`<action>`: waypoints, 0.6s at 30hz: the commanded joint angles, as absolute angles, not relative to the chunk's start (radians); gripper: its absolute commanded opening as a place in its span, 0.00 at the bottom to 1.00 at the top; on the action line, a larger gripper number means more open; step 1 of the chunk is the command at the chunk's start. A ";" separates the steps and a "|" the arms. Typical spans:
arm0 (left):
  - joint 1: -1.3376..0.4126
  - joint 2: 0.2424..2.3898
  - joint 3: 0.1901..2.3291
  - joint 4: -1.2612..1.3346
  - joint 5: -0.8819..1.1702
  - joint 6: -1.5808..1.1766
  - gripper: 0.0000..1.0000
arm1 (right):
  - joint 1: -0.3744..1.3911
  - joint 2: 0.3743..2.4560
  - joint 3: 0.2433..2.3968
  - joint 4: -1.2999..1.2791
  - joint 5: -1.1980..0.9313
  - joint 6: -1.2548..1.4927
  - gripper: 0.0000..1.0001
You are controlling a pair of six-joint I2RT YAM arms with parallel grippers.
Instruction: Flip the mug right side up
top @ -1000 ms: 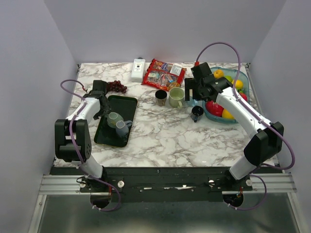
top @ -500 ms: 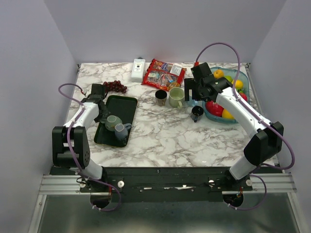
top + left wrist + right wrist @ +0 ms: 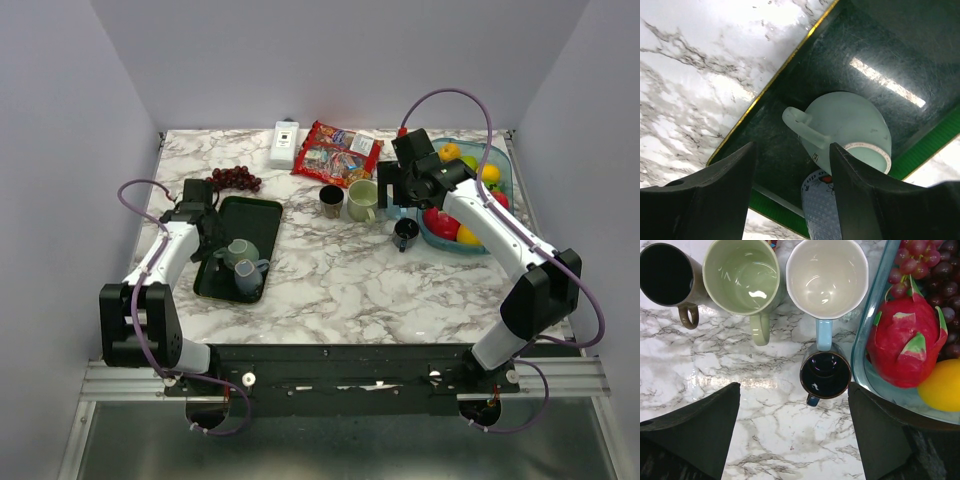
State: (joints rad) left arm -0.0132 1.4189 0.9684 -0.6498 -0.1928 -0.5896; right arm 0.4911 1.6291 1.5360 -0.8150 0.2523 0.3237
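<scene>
A pale green mug (image 3: 238, 250) stands upside down on the dark green tray (image 3: 255, 215), its foot ring up. In the left wrist view the pale green mug (image 3: 845, 125) has its handle towards the left. A blue patterned mug (image 3: 250, 273) lies against it, also seen in the left wrist view (image 3: 822, 212). My left gripper (image 3: 212, 238) is open just left of the mugs, its jaws (image 3: 792, 147) on either side of the green mug's handle, not touching. My right gripper (image 3: 392, 192) is open and empty above the upright mugs, also in the right wrist view (image 3: 794, 387).
Upright mugs stand mid-table: brown (image 3: 665, 275), green (image 3: 742, 275), white (image 3: 827, 275), small dark blue (image 3: 825, 372). A glass fruit bowl (image 3: 503, 160) is at right. A snack bag (image 3: 335, 152), white box (image 3: 285, 142) and grapes (image 3: 235, 178) lie at the back.
My left arm has drawn back towards the near left and the open gripper is low beside the green mug. The right arm has hardly moved.
</scene>
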 commanded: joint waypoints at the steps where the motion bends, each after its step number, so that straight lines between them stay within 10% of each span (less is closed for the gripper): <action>1: -0.021 1.384 0.925 -0.643 -0.080 -0.552 0.65 | 0.497 1.644 1.523 -0.799 0.236 0.324 0.94; 11: -0.048 1.356 0.896 -0.608 -0.022 -0.505 0.58 | 0.497 1.649 1.525 -0.799 0.224 0.327 0.94; 18: -0.104 1.432 0.957 -0.584 -0.033 -0.371 0.84 | 0.497 1.666 1.535 -0.798 0.209 0.327 0.93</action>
